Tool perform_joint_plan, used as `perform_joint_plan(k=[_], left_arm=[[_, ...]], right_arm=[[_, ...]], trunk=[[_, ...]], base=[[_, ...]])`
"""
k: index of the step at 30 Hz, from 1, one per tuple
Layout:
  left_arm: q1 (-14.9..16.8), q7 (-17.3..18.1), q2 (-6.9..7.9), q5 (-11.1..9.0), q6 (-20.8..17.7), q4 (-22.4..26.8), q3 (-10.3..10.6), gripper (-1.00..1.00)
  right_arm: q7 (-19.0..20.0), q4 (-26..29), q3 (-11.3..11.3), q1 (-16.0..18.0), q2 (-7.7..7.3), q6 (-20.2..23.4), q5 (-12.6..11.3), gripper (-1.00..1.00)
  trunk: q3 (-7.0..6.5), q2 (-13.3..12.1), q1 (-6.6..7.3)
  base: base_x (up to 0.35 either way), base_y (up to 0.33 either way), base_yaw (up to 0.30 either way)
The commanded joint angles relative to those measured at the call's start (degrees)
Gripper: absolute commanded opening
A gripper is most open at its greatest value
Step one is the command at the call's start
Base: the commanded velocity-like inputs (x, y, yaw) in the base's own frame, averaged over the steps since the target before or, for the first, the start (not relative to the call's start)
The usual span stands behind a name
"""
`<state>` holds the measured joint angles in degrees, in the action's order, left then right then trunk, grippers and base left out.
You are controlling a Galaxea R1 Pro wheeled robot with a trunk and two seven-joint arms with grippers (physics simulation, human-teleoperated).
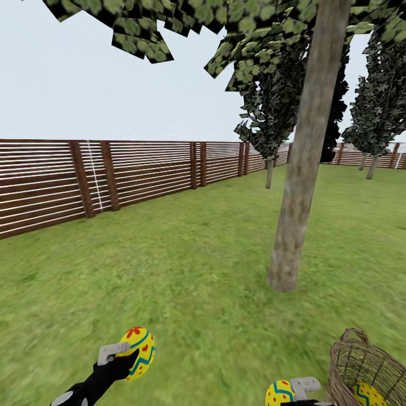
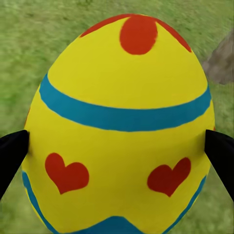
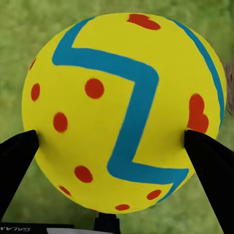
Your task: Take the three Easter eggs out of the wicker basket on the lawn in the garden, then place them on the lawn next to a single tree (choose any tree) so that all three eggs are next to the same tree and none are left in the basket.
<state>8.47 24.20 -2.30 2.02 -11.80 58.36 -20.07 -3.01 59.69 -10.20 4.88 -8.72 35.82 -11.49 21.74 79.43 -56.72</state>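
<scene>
My left gripper [image 1: 134, 354] is shut on a yellow Easter egg [image 1: 138, 353] with red hearts and a teal band [image 2: 119, 131], held just above the lawn [image 1: 186, 270] at the lower left. My right gripper [image 1: 293, 392] is shut on a second egg [image 1: 279, 393] with red dots and a teal zigzag [image 3: 124, 112], at the bottom edge. The third egg [image 1: 369, 395] lies inside the wicker basket [image 1: 352, 361] at the bottom right. A tree with a pale, bare trunk [image 1: 301, 169] stands ahead, right of centre.
A brown slatted fence [image 1: 113, 180] runs along the left and back of the garden. Dark narrow trees [image 1: 276, 107] stand farther back near the fence, another [image 1: 378, 101] at the far right. Open grass lies between me and the trunk.
</scene>
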Motion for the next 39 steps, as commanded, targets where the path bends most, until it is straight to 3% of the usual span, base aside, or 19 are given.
perform_joint_plan(k=[1,7,10,16,19,22,24,26,28,30,31,33,34,37,39], left_arm=[[0.05,0.49,0.03,0.04,-0.41,0.09,-0.31,-1.00],[0.05,0.07,-0.02,0.35,-0.34,-0.40,0.13,-1.00],[0.05,-0.18,-0.28,0.67,-0.07,-1.67,0.61,-1.00],[0.05,-0.20,-0.34,0.71,0.11,-1.78,0.73,-1.00],[0.05,-0.20,-0.34,0.72,0.04,-1.72,0.73,-1.00],[0.05,-0.38,-0.42,0.81,0.02,-1.83,0.79,-1.00],[0.05,-0.40,-0.44,0.86,0.02,-1.85,0.80,-1.00],[0.05,-0.25,-0.70,1.05,-0.01,-1.53,0.69,-1.00],[0.05,-0.35,-0.91,1.02,-0.33,-1.70,0.75,-1.00],[0.05,-0.51,-2.56,1.05,-2.14,-1.72,0.66,-1.00],[0.05,-1.70,-2.93,0.90,-4.08,-1.71,0.56,-1.00],[0.10,-9.53,-3.32,0.50,-5.76,-1.65,0.60,-1.00],[0.12,-11.85,-3.67,0.13,-6.18,-1.66,0.68,-1.00],[0.44,-13.11,-3.72,-2.67,-9.74,-1.60,0.77,-1.00],[0.67,-13.03,-3.69,-3.07,-12.59,-0.98,0.83,-1.00]], right_arm=[[-0.33,0.07,-0.17,0.04,-0.07,0.22,-0.46,-1.00],[-0.33,0.67,0.19,0.04,-0.17,0.14,-0.49,-1.00],[-0.33,7.10,0.50,0.12,-0.35,0.43,-0.54,-1.00],[-0.12,14.11,0.40,0.23,-0.18,0.69,-0.59,-1.00],[-0.03,18.41,0.20,0.57,1.71,2.54,-0.44,-1.00],[-0.31,18.93,0.16,0.95,2.17,5.34,2.85,-1.00],[-0.33,18.92,0.17,0.99,2.20,6.17,3.33,-1.00],[-0.50,12.70,0.18,3.15,3.11,9.11,5.10,-1.00],[-0.52,10.73,0.18,3.82,3.82,9.76,5.40,-1.00],[-0.33,10.20,0.16,3.96,4.60,9.96,5.57,-1.00],[-0.18,10.07,0.17,3.98,4.47,9.98,5.59,-1.00],[-0.08,9.88,0.15,3.99,4.55,10.02,5.60,-1.00],[-0.07,9.75,-0.13,3.99,4.63,10.04,5.81,-1.00],[-0.09,9.41,-1.93,3.99,4.66,10.12,10.97,-1.00],[-0.36,8.89,-2.01,3.99,4.84,10.53,11.71,-1.00]], trunk=[[0.07,0.04,-0.04],[0.07,0.04,-0.04],[0.07,0.04,-0.04],[0.07,0.04,-0.04],[0.07,0.04,-0.04],[0.25,0.04,-0.04],[0.39,0.04,-0.04],[0.49,0.04,-0.04],[0.51,0.04,-0.04],[0.52,0.04,-0.04],[0.52,0.04,-0.04],[0.52,0.04,-0.04],[0.52,0.04,-0.04],[0.52,0.04,-0.04],[0.52,0.04,-0.04]], base=[[0.321,0.001,0.000],[0.323,0.000,0.000],[0.329,0.000,0.000],[0.335,0.000,0.000],[0.336,0.000,0.001],[0.336,0.000,0.089],[0.335,0.000,0.112],[0.298,0.000,0.087],[0.271,0.000,0.017],[0.317,0.000,0.003],[0.335,0.000,0.001],[0.339,0.000,0.000],[0.340,0.000,0.000],[0.340,0.000,0.000],[0.340,0.000,0.000]])
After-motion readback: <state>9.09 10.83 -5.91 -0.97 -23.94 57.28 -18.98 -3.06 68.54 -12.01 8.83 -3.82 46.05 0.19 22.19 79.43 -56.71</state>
